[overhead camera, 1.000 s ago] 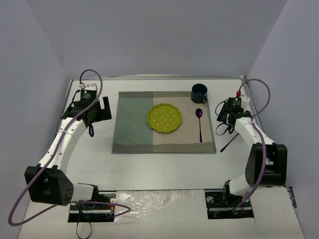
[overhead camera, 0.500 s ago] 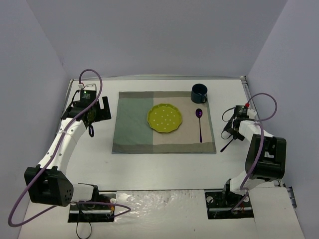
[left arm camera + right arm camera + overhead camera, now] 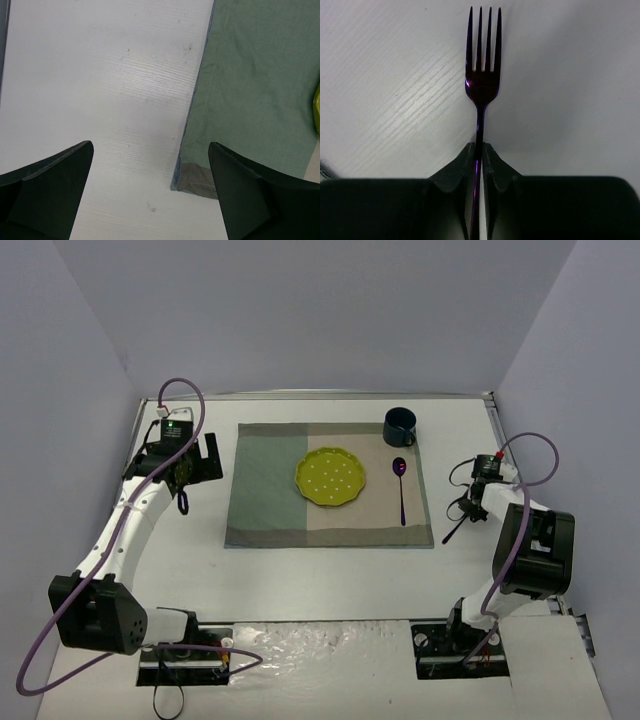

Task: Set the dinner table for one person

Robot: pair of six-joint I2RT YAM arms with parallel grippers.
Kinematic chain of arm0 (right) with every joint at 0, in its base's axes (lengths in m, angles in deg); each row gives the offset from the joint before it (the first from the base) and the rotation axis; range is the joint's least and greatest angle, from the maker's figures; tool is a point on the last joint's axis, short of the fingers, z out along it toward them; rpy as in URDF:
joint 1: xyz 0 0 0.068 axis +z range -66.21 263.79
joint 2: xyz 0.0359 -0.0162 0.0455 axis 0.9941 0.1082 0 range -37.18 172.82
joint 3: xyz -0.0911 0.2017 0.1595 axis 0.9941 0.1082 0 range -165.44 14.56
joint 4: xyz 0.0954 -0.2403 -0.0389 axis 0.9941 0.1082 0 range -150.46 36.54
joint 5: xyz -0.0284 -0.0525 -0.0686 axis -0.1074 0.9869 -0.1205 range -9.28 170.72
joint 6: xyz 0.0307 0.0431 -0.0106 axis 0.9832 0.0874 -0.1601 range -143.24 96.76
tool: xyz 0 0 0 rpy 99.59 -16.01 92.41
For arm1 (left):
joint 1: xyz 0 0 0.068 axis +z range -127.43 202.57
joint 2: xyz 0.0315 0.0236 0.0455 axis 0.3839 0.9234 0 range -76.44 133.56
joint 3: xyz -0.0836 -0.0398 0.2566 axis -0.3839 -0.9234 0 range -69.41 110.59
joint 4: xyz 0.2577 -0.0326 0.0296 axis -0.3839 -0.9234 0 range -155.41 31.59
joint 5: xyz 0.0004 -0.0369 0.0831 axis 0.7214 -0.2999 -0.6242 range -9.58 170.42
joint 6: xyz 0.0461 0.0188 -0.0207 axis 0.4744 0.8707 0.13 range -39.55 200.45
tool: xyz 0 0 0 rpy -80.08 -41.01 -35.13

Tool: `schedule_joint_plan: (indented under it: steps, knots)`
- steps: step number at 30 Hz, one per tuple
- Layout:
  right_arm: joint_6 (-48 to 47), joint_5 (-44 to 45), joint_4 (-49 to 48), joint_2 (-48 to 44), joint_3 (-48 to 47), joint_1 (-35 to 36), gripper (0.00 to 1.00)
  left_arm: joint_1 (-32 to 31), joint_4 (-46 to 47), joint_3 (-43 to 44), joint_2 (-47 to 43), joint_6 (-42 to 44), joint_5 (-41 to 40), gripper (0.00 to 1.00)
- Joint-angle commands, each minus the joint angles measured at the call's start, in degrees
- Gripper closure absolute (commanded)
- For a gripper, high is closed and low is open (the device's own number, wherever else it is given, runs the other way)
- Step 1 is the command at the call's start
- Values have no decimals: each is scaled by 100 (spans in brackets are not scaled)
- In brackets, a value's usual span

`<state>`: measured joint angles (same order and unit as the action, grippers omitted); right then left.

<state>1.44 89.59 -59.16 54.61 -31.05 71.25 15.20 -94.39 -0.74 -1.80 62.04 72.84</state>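
The white dinner table [image 3: 330,575] carries a green and beige mat [image 3: 265,490]. On the mat are a yellow-green plate [image 3: 330,477], a purple spoon [image 3: 400,490] to its right, and a dark blue mug [image 3: 399,426] at the far right corner. A purple fork [image 3: 482,85] lies on the bare table right of the mat [image 3: 455,531], tines pointing away from my wrist. My right gripper [image 3: 479,147] is shut on the fork's handle, low at the table [image 3: 468,508]. My left gripper [image 3: 150,145] is open and holds nothing, above the table at the mat's left edge [image 3: 205,460].
The mat's green half [image 3: 250,80] and one corner [image 3: 192,180] show in the left wrist view, with the plate's rim [image 3: 317,112] at the far right. Grey walls enclose the table on three sides. Cables loop over both arms.
My right gripper came down beside the mat and shut on the fork's handle. The left arm and the things on the mat have not moved.
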Motion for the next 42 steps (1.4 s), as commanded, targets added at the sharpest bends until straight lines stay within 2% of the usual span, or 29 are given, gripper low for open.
schedule_joint_plan:
  steps: [1,8,10,15,19,22,28,36,42]
  knots:
    - [-38,45,-32,53,-51,-48,99,36,143,112,-248,91,-112,3]
    - [-34,253,-16,-568,-254,205,100,43,145,112,-214,92,-103,3]
    - [10,407,56,-724,-393,573,100,43,127,121,-222,101,-138,3]
    - [69,799,458,-841,-1415,1745,100,43,133,112,-180,84,-132,3]
    - [3,1043,892,-411,-2462,2850,100,35,91,84,-241,92,-202,3]
    - [58,862,1130,61,-3286,3742,100,38,39,-28,-363,84,-335,3]
    - [157,544,1333,1261,-4794,4905,100,101,-141,-431,-897,44,-527,3]
    - [648,48,1715,2820,-6672,5698,100,113,-137,-861,-1434,-56,-1024,3]
    - [1072,-84,1716,3424,-7113,5925,100,131,-13,-1090,-1381,-87,-1115,3]
